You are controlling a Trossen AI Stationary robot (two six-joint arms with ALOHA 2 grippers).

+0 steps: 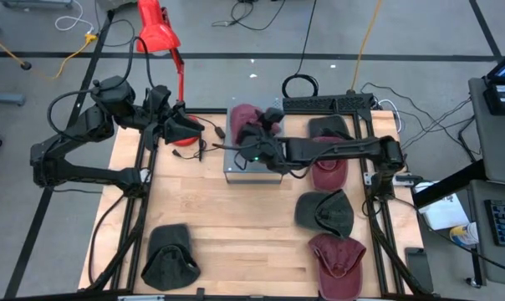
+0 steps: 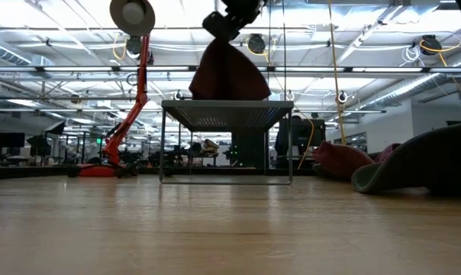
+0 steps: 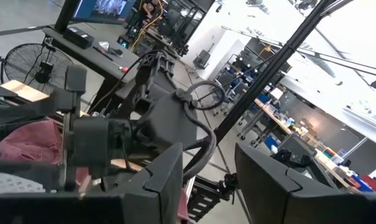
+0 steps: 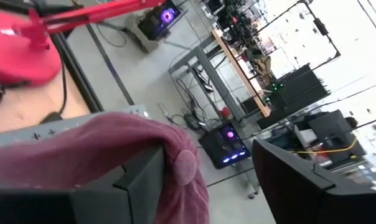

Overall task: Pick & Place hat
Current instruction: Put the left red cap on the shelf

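The right gripper (image 1: 251, 134) hangs over the metal rack (image 1: 252, 163) at the back middle of the tabletop (image 1: 236, 242). Its jaws stand parted with a clear gap, one finger (image 4: 135, 177) lying against the maroon hat (image 4: 94, 155); the cloth drapes beside that finger rather than being pinched between the two. From table height, this maroon hat (image 2: 229, 72) sits in a heap on the rack's mesh top (image 2: 227, 113), with the gripper just above it.

The left gripper (image 1: 179, 127) waits to the left of the rack, near the back left corner of the tabletop, pointing towards it. Its jaws stand partly apart with nothing between them.

The tabletop is pale wood inside a dark frame. To the right of the rack lie a dark cap (image 1: 328, 127) and a second maroon cap (image 1: 328, 171); further forward on that side are a dark green cap (image 1: 326, 211) and another maroon cap (image 1: 338, 259). A black cap (image 1: 169, 255) sits forward and left of the rack. A red desk lamp (image 1: 156, 29) stands behind the rack to its left.

Beyond is a large workshop with bright ceiling lights, benches, monitors and loose cables on a grey floor.
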